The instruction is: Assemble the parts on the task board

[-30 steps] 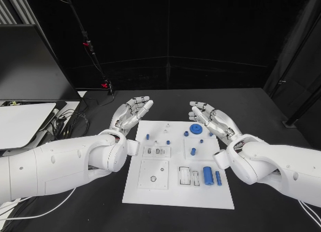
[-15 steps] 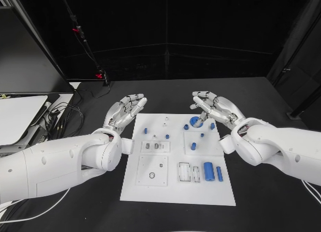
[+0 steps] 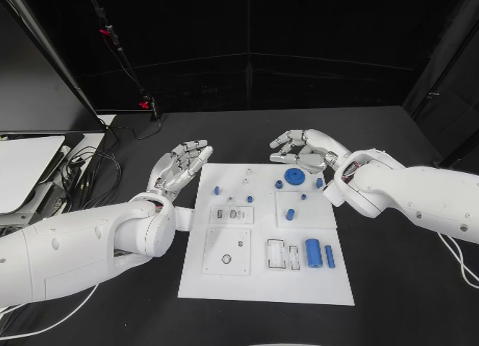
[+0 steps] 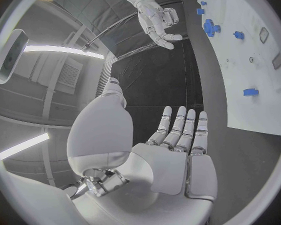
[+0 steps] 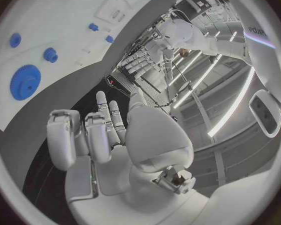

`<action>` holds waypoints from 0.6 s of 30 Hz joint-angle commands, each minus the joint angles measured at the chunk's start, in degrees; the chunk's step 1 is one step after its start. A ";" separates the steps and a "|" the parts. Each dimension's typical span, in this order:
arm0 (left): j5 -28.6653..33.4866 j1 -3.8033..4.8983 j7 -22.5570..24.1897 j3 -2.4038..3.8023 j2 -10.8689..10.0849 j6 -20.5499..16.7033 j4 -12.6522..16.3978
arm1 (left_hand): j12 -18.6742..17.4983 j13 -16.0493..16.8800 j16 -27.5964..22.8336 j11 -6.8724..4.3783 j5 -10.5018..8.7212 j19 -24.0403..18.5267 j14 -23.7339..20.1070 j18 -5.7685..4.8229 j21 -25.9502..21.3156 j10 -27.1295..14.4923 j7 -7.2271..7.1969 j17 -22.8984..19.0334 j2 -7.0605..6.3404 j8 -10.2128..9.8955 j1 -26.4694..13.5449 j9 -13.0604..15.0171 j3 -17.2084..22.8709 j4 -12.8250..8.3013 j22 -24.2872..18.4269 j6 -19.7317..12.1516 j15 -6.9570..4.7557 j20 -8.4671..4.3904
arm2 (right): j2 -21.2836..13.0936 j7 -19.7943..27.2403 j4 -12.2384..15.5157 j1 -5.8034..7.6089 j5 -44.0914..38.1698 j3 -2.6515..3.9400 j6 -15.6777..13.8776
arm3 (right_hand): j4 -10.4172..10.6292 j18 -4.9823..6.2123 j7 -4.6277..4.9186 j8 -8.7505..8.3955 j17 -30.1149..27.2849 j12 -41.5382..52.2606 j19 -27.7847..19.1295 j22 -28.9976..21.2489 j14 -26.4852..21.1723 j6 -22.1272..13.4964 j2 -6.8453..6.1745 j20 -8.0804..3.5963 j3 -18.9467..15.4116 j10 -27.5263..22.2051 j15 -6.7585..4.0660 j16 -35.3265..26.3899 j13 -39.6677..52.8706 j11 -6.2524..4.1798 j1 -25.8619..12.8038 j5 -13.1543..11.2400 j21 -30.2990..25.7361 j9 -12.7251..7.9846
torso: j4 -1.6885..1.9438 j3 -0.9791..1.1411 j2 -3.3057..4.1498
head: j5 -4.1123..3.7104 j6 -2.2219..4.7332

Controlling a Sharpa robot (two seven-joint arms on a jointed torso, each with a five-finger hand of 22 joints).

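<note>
1. The task board point(image 3: 265, 281) lies flat in the middle of the black table point(image 3: 406, 288), its long side running away from the robot

2. The left hand point(image 3: 180, 165) hovers palm up just beside the board's far left corner, over the bare table; its fingers are stretched out, close together, and hold nothing. In the left wrist view the same hand point(image 4: 178, 150) shows an empty flat palm with straight fingers

3. The right hand point(image 3: 302, 151) hangs above the board's far edge, near the blue gear point(image 3: 293, 175); its fingers are partly curled in and nothing is seen between them. In the right wrist view the hand point(image 5: 93, 140) has some fingers bent and others straight, again with nothing held

4. The blue gear sits on the far part of the board, apart from the right hand's fingers; the right wrist view shows it point(image 5: 25, 82) lying flat on the white plate

5. Small blue pegs are scattered round the gear, one point(image 3: 217, 190) towards the left side and one point(image 3: 289, 214) nearer the middle

6. A larger blue cylinder point(image 3: 312, 251) and a thinner blue rod point(image 3: 329, 256) lie side by side on the near right part of the board, just beside a pair of narrow recesses point(image 3: 282, 254)

7. A square recessed panel point(image 3: 228, 251) occupies the near left part of the board
</note>
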 commanded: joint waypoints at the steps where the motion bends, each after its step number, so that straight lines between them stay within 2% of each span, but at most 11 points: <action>1: -0.03 0.11 21.34 0.06 -0.12 0.72 0.23 | 0.24 -0.12 0.07 0.27 -0.48 -0.13 0.05 -0.34 0.41 0.08 8.69 -0.13 1.03 0.41 -0.08 -0.14 0.77 -0.05 0.10 -0.03 0.56 0.46 | 1.14 -8.07 -1.50 0.21 -16.61 0.04 2.13 | -1.87 -0.43 -0.19 -2.74 6.43 -2.31 3.09 9.51 4.31 4.71 -0.94 -0.87 1.30 0.84 -1.39 0.23 0.00 -0.95 4.11 -0.50 0.38 -0.27 | 0.56 0.14 0.69 | -0.12 -0.02; 2: -0.03 0.11 21.34 0.06 -0.17 0.73 0.29 | 0.24 -0.12 0.07 0.27 -0.48 -0.13 0.05 -0.34 0.41 0.08 8.69 -0.13 1.03 0.41 -0.08 -0.14 0.77 -0.05 0.10 -0.03 0.56 0.46 | 1.53 -9.05 -1.96 0.22 -18.87 0.04 2.37 | -2.12 -0.45 -0.27 -4.44 6.42 -3.52 3.03 9.61 4.29 6.72 -1.24 -1.70 1.74 1.30 -2.19 0.21 0.04 -1.40 5.30 -0.54 0.45 -0.38 | 0.59 0.15 0.78 | -0.13 -0.03; 4: -0.03 0.11 21.34 0.06 -0.28 0.75 0.39 | 0.25 -0.14 0.08 0.28 -0.53 -0.13 0.05 -0.35 0.43 0.08 8.70 -0.15 1.13 0.44 -0.06 -0.16 0.85 -0.06 0.11 -0.03 0.56 0.46 | 2.34 -11.10 -2.85 0.23 -23.16 0.03 3.08 | -2.78 -0.44 -0.82 -6.47 6.52 -5.36 3.00 9.79 4.31 10.36 -2.06 -2.66 2.34 2.00 -3.51 0.16 -0.01 -2.09 7.51 -0.50 0.53 -0.21 | 0.69 0.16 0.96 | -0.17 -0.02; 5: -0.03 0.11 21.33 0.06 -0.31 0.75 0.40 | 0.27 -0.15 0.10 0.28 -0.60 -0.14 0.05 -0.36 0.44 0.09 8.70 -0.18 1.25 0.47 -0.04 -0.19 0.96 -0.06 0.11 -0.03 0.57 0.46 | 2.55 -11.63 -3.07 0.24 -24.14 0.03 3.35 | -2.89 -0.43 -0.91 -7.22 6.53 -6.00 2.97 9.81 4.31 11.52 -2.27 -3.04 2.53 2.24 -3.81 0.14 -0.02 -2.46 8.17 -0.49 0.54 -0.19 | 0.72 0.17 1.00 | -0.18 0.00; 7: -0.03 0.11 21.33 0.06 -0.40 0.79 0.43 | 0.29 -0.16 0.12 0.29 -0.64 -0.14 0.06 -0.37 0.46 0.09 8.71 -0.20 1.36 0.49 -0.03 -0.21 1.04 -0.06 0.12 -0.03 0.58 0.46 | 3.18 -13.11 -3.69 0.24 -26.90 0.02 4.35 | -2.98 -0.45 -1.16 -8.46 6.61 -6.80 2.95 9.88 4.33 13.06 -2.44 -3.38 2.87 2.92 -4.00 0.11 -0.01 -2.87 9.16 -0.38 0.56 -0.16 | 0.76 0.17 1.11 | -0.22 -0.02; 9: -0.03 0.11 21.32 0.06 -0.47 0.76 0.44 | 0.29 -0.16 0.12 0.29 -0.64 -0.14 0.06 -0.37 0.46 0.09 8.71 -0.20 1.36 0.49 -0.03 -0.21 1.04 -0.06 0.12 -0.03 0.58 0.46 | 3.64 -14.28 -4.13 0.23 -29.14 0.02 5.46 | -2.59 -0.50 -1.43 -10.69 6.86 -8.16 3.01 10.12 4.39 15.51 -3.01 -3.83 2.98 4.42 -4.16 0.10 -0.04 -3.11 10.12 -0.44 0.64 -0.23 | 0.81 0.20 1.27 | -0.29 -0.04; 11: -0.03 0.11 21.31 0.06 -0.53 0.78 0.45 | 0.32 -0.18 0.15 0.31 -0.72 -0.16 0.06 -0.38 0.48 0.09 8.72 -0.25 1.58 0.55 0.01 -0.26 1.24 -0.07 0.13 -0.03 0.60 0.47 | 4.04 -15.59 -4.44 0.22 -31.22 0.01 6.57 | -2.48 -0.56 -1.85 -12.08 7.13 -9.10 3.06 10.28 4.45 16.92 -3.20 -3.70 3.24 5.38 -4.29 0.11 -0.03 -3.12 11.01 -0.47 0.69 -0.15 | 0.87 0.22 1.38 | -0.39 -0.13; 18: -0.03 0.11 21.31 0.06 -0.68 0.78 0.42 | 0.37 -0.21 0.20 0.32 -0.77 -0.18 0.07 -0.40 0.52 0.10 8.73 -0.31 1.86 0.61 0.08 -0.33 1.47 -0.07 0.15 -0.04 0.62 0.47 | 5.24 -19.59 -5.27 0.19 -36.18 0.00 9.99 | -2.02 -0.49 -2.11 -15.54 7.09 -11.67 2.84 10.08 4.46 19.01 -3.94 -3.54 3.62 6.79 -3.84 0.03 -0.02 -3.07 12.73 -0.43 0.59 -0.11 | 0.90 0.26 1.22 | -0.86 -0.67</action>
